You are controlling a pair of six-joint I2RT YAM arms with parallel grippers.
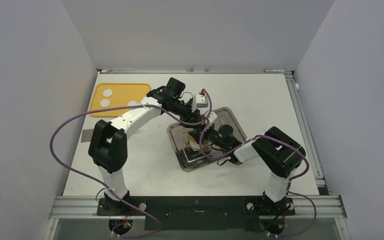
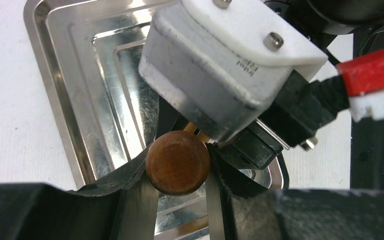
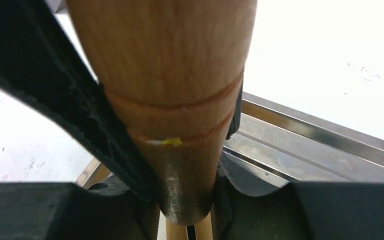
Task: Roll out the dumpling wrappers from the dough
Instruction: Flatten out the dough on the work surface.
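Left arm [image 1: 130, 119], right arm [image 1: 250, 149] bent over tray [image 1: 231, 121], fingers [image 2: 130, 176] clamping rolling pin [image 2: 177, 162]

— Overhead view: even, diffuse light from above, faint shadows, sharp enough that the dough [image 1: 108, 93] reads clearly.
— And the wrist views?
— The steel tray [image 2: 80, 100] throws bright streaked reflections. On the right, the rolling pin [image 3: 170, 75] is close and soft-focused, and the table [image 3: 330, 50] is blown out white.

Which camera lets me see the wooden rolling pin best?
The right wrist view: the light brown wooden rolling pin fills the picture, grooves and all. The left wrist view shows only its round end. The top view shows just a small tan bit over the shiny metal tray.
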